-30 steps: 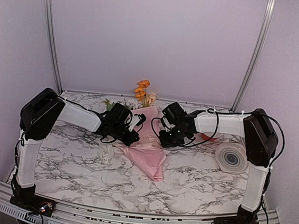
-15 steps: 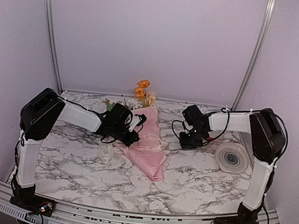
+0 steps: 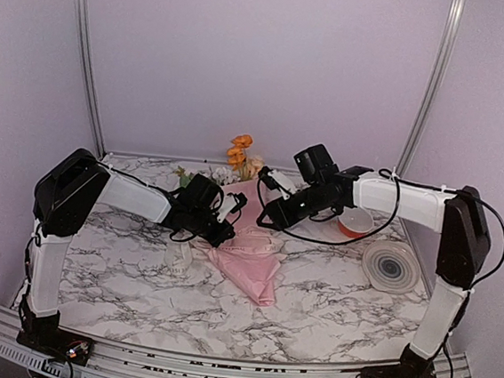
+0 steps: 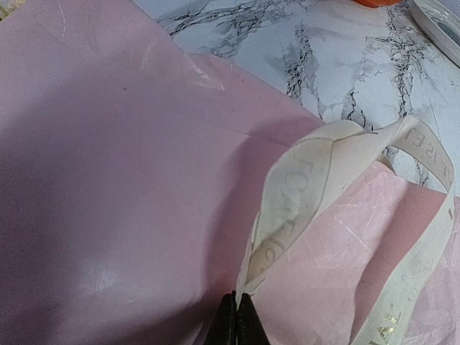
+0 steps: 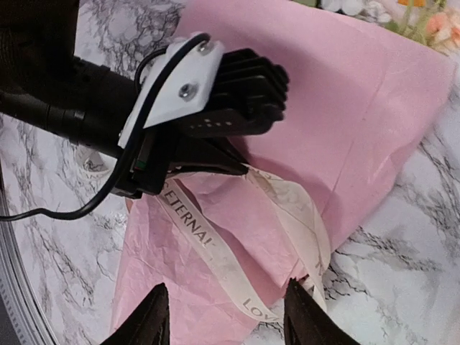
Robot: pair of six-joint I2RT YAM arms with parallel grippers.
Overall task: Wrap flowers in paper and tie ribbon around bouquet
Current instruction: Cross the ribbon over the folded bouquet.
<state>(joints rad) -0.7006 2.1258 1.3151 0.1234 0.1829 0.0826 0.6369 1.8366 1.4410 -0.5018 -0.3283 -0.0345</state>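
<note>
1. A second ago the right gripper (image 5: 227, 287) sat low against the right edge of the paper (image 3: 254, 261). Half a second ago it had drawn off to the right, clear of the sheet. Now it is raised and reaches back over the paper, close to the left gripper (image 4: 236, 323).
2. Its jaws, nearly closed before, now stand apart above the ribbon (image 5: 208, 244).
3. The right arm's elbow has swung further right.
4. The orange bowl (image 3: 356, 224), mostly hidden behind that arm before, now shows.
</note>
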